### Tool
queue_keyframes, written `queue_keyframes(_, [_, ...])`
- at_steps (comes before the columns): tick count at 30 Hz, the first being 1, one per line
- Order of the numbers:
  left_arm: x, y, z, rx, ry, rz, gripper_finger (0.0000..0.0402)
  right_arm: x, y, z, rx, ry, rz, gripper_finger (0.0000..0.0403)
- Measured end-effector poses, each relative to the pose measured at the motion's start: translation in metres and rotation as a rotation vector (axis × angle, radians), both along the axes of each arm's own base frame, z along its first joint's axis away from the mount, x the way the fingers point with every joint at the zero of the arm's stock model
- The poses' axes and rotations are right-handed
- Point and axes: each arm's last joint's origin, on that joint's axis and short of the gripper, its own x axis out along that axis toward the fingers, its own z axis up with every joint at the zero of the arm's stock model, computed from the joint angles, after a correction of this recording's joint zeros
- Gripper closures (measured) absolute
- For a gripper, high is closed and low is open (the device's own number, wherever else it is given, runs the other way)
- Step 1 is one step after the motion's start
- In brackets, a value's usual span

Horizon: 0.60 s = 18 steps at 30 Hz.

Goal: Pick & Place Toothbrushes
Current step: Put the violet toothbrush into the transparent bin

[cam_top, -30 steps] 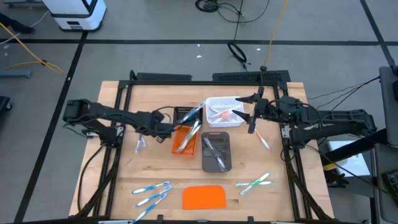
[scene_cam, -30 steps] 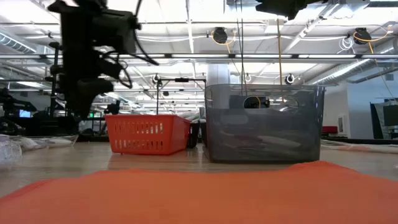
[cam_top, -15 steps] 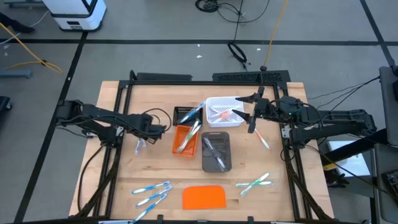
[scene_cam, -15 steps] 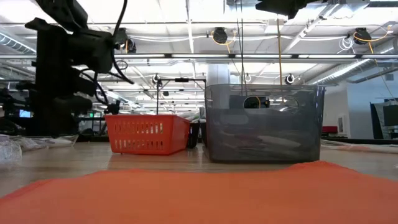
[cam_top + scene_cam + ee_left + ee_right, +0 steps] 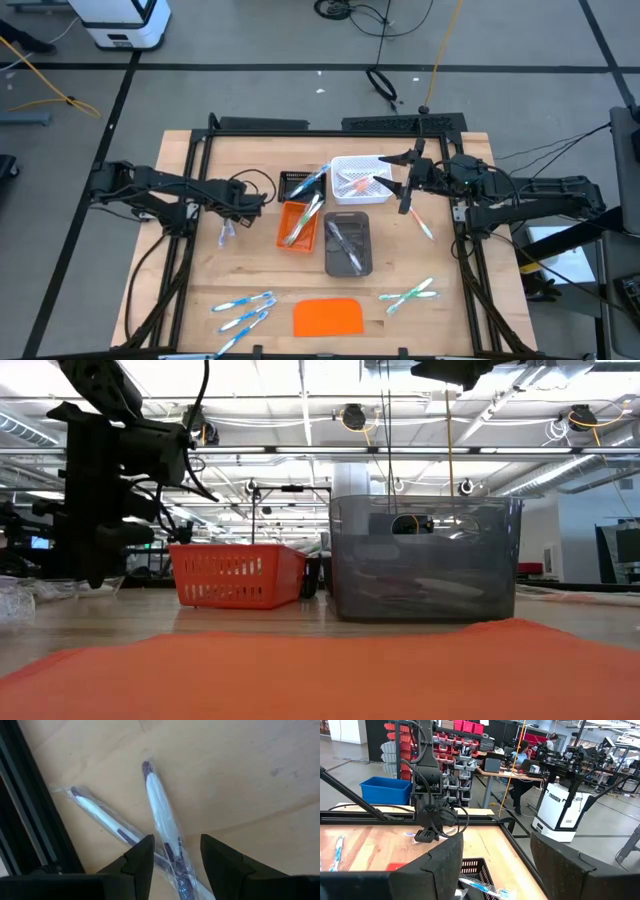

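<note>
Two pale grey toothbrushes in clear wrappers [image 5: 162, 820] [image 5: 100, 815] lie crossed on the wood at the table's left [image 5: 225, 233]. My left gripper [image 5: 176, 845] [image 5: 248, 206] hangs open above them and points steeply down, one finger to each side of the nearer brush. Blue toothbrushes [image 5: 245, 310] lie at the near left and green ones [image 5: 410, 294] at the near right. One more [image 5: 425, 226] lies at the right. Others sit in the trays. My right gripper [image 5: 405, 195] [image 5: 495, 840] waits open and level, high beside the white tray.
Four small trays stand mid-table: black [image 5: 296, 182], white [image 5: 358, 180], orange [image 5: 298, 226] and grey [image 5: 348, 246]. A flat orange slab [image 5: 328, 317] lies at the near edge. A black frame rail [image 5: 30, 820] runs close beside the wrapped brushes.
My left gripper has drawn back from the orange tray toward the table's left edge and come down over the two wrapped toothbrushes, rolling a little. Its fingers have stayed open. No toothbrush has moved.
</note>
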Motion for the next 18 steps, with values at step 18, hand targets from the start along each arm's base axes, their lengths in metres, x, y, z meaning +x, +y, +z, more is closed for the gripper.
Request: queue_keyframes(18, [-0.008,-0.001,-0.016,-0.006,-0.015,-0.001,0.0238,0.001,0.000,-0.001,0.002,0.004,0.000,0.0177])
